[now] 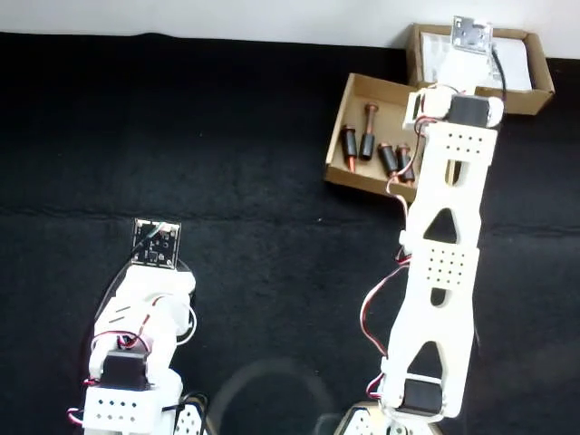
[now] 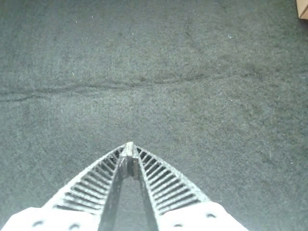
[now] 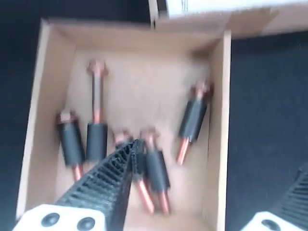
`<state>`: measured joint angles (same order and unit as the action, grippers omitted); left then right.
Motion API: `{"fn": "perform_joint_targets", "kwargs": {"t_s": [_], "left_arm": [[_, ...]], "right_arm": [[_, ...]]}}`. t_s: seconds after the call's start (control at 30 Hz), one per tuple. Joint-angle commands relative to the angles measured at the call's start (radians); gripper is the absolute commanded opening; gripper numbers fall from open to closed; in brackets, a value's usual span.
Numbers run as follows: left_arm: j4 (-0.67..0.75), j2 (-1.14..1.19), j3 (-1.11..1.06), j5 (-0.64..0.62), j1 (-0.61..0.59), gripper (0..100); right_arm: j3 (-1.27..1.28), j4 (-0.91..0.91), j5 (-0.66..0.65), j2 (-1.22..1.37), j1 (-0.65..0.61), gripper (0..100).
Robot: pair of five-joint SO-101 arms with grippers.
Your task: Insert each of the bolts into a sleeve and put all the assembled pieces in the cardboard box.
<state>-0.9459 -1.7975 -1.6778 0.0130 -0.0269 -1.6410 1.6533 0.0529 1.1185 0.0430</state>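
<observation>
Black cloth (image 1: 227, 136), left pincer (image 2: 129, 147) closed, right pincer (image 3: 214, 166) wide over cardboard box (image 3: 219, 110), finger (image 3: 110, 178) overlapping one or two of seemingly five sleeved bolts (image 3: 192, 120).

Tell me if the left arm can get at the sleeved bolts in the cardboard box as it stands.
Probably not. The left gripper, jaws shut, sits over bare cloth at the near left; the cardboard box with the sleeved bolts lies far across, and the right arm stretches over it.
</observation>
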Motion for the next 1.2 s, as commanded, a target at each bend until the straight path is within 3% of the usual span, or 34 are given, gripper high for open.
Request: {"fn": "perform_joint_targets", "kwargs": {"t_s": [0.0, 0.53, 1.17], "left_arm": [[0.020, -0.010, -0.018, 0.006, -0.012, 1], [0.020, -0.010, -0.018, 0.006, -0.012, 1], [0.018, -0.010, -0.018, 0.005, -0.012, 1]], "right_arm": [[-0.130, 0.107, -0.012, -0.110, -0.005, 43.3], [-0.067, 0.114, -0.011, -0.584, -0.054, 43.2], [1.225, 0.110, -0.012, -1.633, -0.051, 43.2]]}}
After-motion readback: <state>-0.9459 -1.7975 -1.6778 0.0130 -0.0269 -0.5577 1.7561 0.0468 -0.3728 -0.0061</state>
